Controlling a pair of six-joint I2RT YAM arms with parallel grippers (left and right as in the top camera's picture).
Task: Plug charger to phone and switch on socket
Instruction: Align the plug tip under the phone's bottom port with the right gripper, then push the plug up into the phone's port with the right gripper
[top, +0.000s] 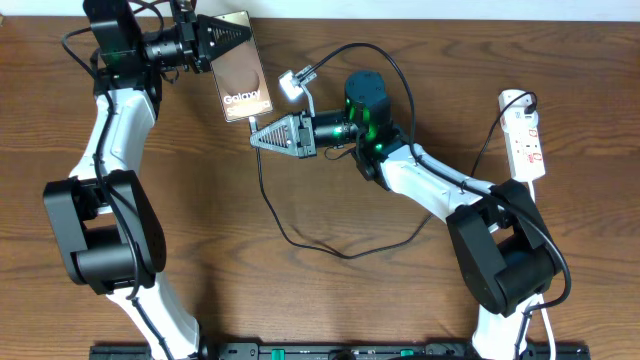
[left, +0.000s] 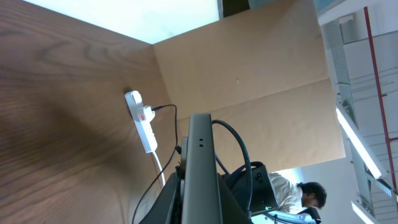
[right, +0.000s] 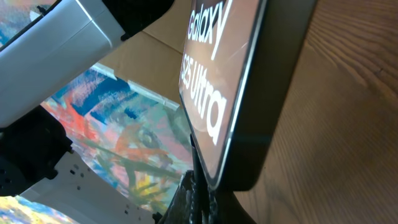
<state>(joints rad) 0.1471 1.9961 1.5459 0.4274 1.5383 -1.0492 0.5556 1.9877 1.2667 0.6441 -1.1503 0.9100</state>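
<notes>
My left gripper (top: 238, 32) is shut on the top of the phone (top: 245, 80) and holds it above the table, screen up, with white "Galaxy" text showing. In the left wrist view the phone's silvery edge (left: 199, 155) runs up between the jaws of the left gripper (left: 199, 202). My right gripper (top: 253, 134) is shut on the charger's plug end, right at the phone's lower edge. The charger's black cable (top: 290, 235) loops down across the table. Close up, the phone (right: 211, 74) stands just above the right gripper (right: 200, 202). Whether the plug is seated I cannot tell. The socket (top: 525, 135) lies far right.
The white power strip (left: 142, 118) has a black lead (left: 165, 107) plugged near its rounded end and a white cord trailing off. The charger cable's loop lies on the wooden table (top: 330, 300) between the two arms. A person (left: 311, 196) sits beyond the table.
</notes>
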